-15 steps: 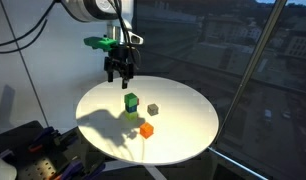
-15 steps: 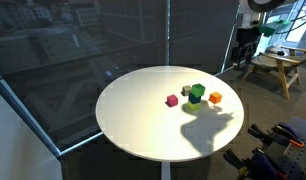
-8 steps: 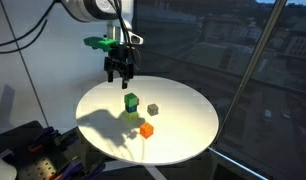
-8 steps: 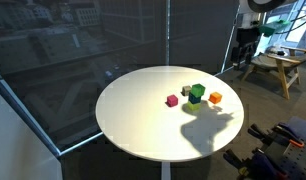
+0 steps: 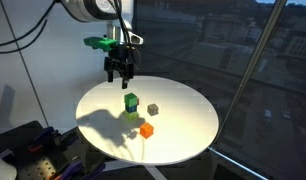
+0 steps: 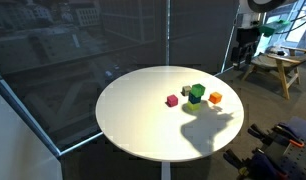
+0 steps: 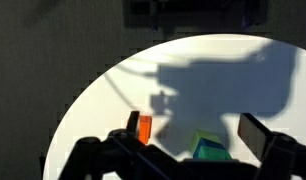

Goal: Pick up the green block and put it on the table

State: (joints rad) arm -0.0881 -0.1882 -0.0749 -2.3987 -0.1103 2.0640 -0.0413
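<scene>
I had the pincer (image 5: 119,77) hanging spread wide and holding nothing in the upper middle of the frame, well above the green block (image 5: 130,100), which sat on a blue block on top of a yellow-green block (image 5: 131,115) mid-frame on the white desk (image 5: 183,130).

White table (image 5: 188,125); orange block (image 5: 147,130); grey block (image 5: 152,109)

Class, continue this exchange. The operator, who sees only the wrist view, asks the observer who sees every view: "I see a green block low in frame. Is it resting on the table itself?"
Observer: No, the green block appears stacked on a blue block on top of a yellow-green block.
Operator: Are there blocks I cannot see?
Observer: Yes, a pink block lies on the table near that stack.
Operator: How high is the gripper?
Observer: The gripper hangs open well above the blocks, touching nothing.
</scene>
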